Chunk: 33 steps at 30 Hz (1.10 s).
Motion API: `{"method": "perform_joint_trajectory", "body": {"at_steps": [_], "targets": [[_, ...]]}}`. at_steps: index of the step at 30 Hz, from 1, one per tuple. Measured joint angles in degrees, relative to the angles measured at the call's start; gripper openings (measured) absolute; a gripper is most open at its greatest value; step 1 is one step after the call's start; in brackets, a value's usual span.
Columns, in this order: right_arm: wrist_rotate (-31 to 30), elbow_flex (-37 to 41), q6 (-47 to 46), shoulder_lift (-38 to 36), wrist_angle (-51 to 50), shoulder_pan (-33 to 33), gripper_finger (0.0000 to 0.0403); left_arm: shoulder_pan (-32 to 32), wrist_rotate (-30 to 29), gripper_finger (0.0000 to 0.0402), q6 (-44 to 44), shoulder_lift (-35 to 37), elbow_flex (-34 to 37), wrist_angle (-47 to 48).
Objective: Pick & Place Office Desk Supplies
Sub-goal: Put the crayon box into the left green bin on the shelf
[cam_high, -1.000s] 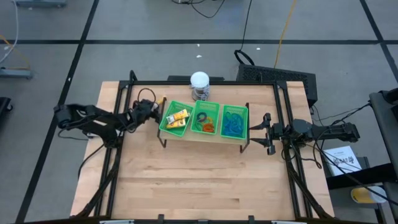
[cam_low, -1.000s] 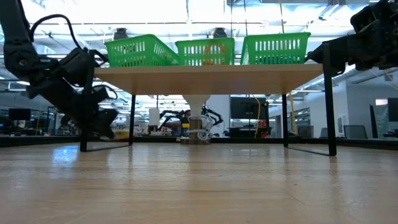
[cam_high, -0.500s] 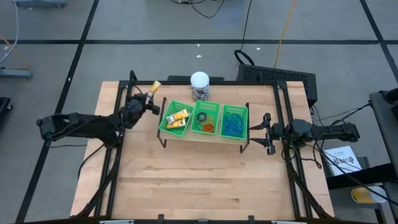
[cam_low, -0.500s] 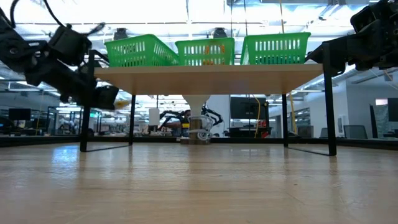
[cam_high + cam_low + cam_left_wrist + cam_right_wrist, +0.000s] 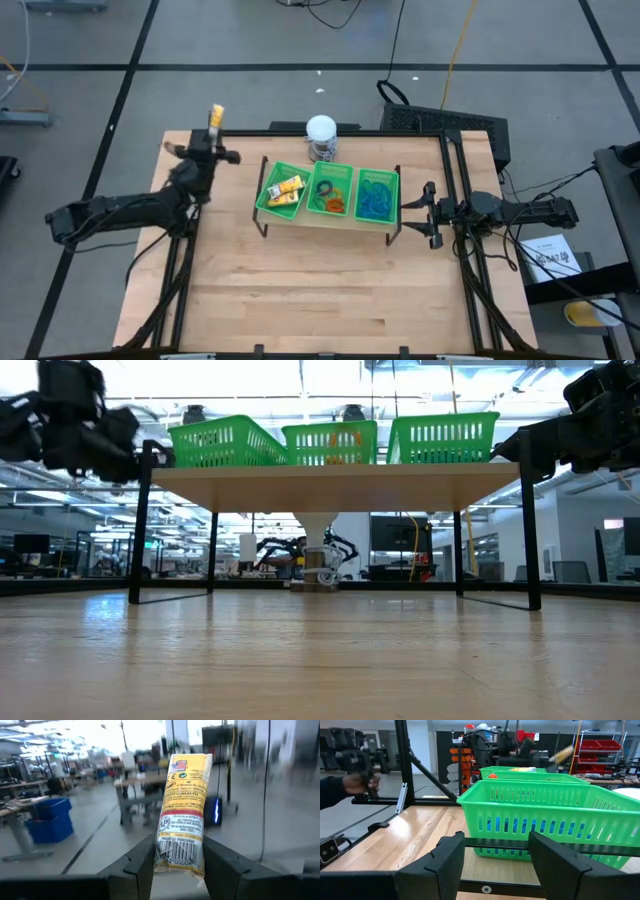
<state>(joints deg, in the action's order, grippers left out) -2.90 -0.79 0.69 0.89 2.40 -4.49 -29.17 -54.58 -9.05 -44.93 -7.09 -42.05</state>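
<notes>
Gripping yellow tube (image 5: 181, 815), left hand (image 5: 210, 148) raised past table's rear-left corner.

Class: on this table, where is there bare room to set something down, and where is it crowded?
Free: the wide wooden stretch of the table in front of the raised tray, between the two arms. Crowded: the back edge, where the jar stands right behind the tray; the left gripper holds a yellow tube there.

The high view looks straight down on the whole table (image 5: 300, 300). The low view sits at tabletop height, facing level beneath the raised stand into the room. Both share the green tray (image 5: 328, 193). The left wrist view faces outward into the room; the right wrist view looks closely at that tray.
</notes>
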Motion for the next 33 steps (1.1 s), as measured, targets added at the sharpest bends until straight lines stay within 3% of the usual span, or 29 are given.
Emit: {"method": "perform_joint_trajectory", "body": {"at_steps": [3,8,19,23,27,33], "targets": [[0.0,0.01,0.02,0.0,0.02,0.0,0.0212,0.52,2.15,0.0147,-2.15,2.83,0.0,-8.37],[0.0,0.02,0.0,0.0,0.02,0.0,0.0212,2.07,13.23,0.0147,-1.38,6.41,-0.04,-22.33],[0.0,0.01,0.01,-0.01,0.02,-0.01,0.0212,2.97,49.52,0.0147,24.37,7.95,-0.97,-38.66],[0.0,0.01,0.02,0.0,0.0,-0.02,0.0212,3.48,66.01,0.0147,31.29,7.48,-4.62,-35.62],[0.0,0.0,0.0,-0.02,0.02,-0.02,0.0212,6.57,78.37,0.0147,31.33,5.39,-9.43,-22.24],[0.0,0.02,0.01,-0.01,0.02,-0.01,0.0212,12.1,79.51,0.0147,23.46,-0.01,-15.26,1.33]]}}
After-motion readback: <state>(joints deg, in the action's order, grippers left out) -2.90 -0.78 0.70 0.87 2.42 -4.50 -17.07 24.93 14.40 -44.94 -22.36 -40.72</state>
